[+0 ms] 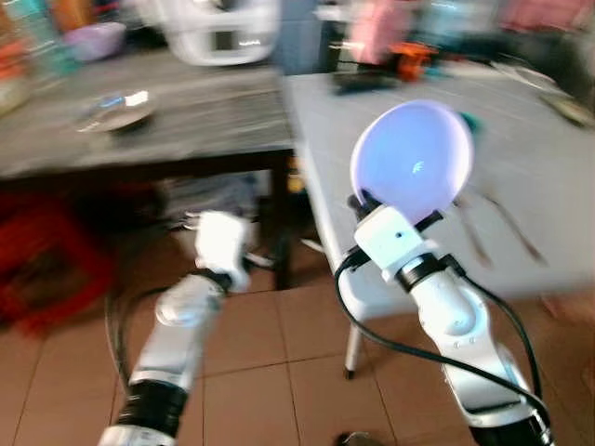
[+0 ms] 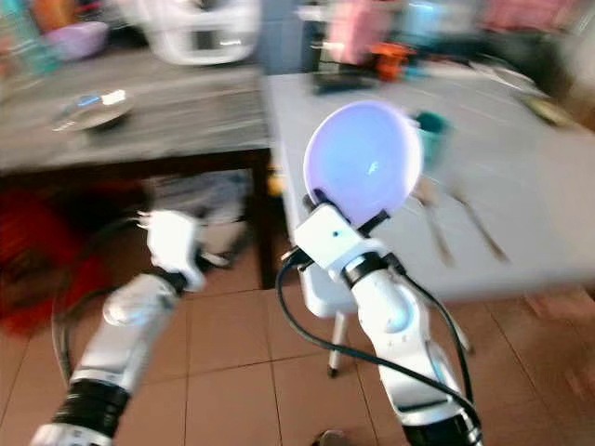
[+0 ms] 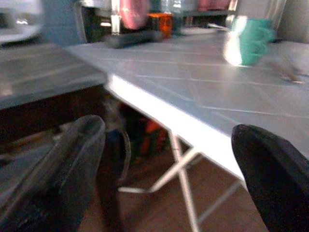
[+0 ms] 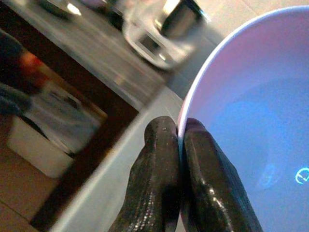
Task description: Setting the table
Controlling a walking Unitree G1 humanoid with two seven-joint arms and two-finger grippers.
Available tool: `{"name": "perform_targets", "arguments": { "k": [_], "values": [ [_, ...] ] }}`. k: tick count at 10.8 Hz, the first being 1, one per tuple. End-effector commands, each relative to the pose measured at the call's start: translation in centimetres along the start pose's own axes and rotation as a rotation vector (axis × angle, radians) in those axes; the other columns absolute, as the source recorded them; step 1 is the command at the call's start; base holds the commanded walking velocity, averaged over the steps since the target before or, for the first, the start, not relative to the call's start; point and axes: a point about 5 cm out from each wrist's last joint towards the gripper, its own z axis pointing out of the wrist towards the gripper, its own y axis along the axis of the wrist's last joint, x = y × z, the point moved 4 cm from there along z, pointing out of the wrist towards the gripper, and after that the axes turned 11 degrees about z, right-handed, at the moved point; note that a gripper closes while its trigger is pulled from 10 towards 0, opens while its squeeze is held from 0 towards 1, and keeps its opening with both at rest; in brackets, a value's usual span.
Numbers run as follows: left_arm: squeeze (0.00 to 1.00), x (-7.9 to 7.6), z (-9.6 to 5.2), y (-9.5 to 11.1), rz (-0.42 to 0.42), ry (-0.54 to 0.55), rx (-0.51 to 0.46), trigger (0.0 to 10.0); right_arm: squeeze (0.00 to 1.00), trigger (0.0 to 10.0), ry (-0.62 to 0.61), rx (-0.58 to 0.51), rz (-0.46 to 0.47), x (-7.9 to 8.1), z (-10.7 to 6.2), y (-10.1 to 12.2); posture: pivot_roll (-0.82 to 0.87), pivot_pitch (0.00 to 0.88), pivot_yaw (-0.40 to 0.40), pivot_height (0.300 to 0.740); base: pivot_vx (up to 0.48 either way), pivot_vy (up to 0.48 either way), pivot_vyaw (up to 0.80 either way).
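My right gripper (image 4: pixel 179 129) is shut on the rim of a pale lilac bowl (image 1: pixel 411 160), held up on edge above the near-left corner of the white folding table (image 1: pixel 548 177). Beyond the bowl a teal cup (image 3: pixel 246 41) stands on that table, and two pieces of cutlery (image 1: pixel 502 228) lie to the bowl's right. My left gripper (image 3: pixel 169 145) is open and holds nothing, just above table height before the table's edge. The eye views are blurred by motion.
A dark wooden table (image 1: pixel 186 121) on the left carries a shallow metal dish (image 1: pixel 113 111) and a white appliance (image 1: pixel 223 32). Red crate (image 1: pixel 46 269) and a bag lie under it. More clutter crowds the back of the white table.
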Motion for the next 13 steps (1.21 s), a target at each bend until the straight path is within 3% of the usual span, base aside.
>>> {"name": "perform_targets", "arguments": {
  "k": [1,6,13],
  "values": [
    [0.0,-0.88,0.21,0.11,0.009,-0.025,-0.005,10.0,0.0,10.0,-0.037,0.002,0.024,-0.64,-0.29,0.05,-0.13,0.108,0.019,0.74,0.0,0.371,-0.8],
    [0.0,-1.08,0.22,0.09,0.007,-0.026,-0.005,10.0,0.0,10.0,-0.052,0.007,0.054,-0.19,-0.56,-0.24,-0.12,0.108,0.024,0.74,0.0,0.379,-0.1],
    [0.0,-1.25,0.23,0.13,0.015,-0.034,-0.004,10.0,0.0,10.0,-0.062,0.009,0.062,-0.26,-0.58,-0.42,-0.12,0.111,0.029,0.74,0.0,0.385,0.71]
  ]
}}
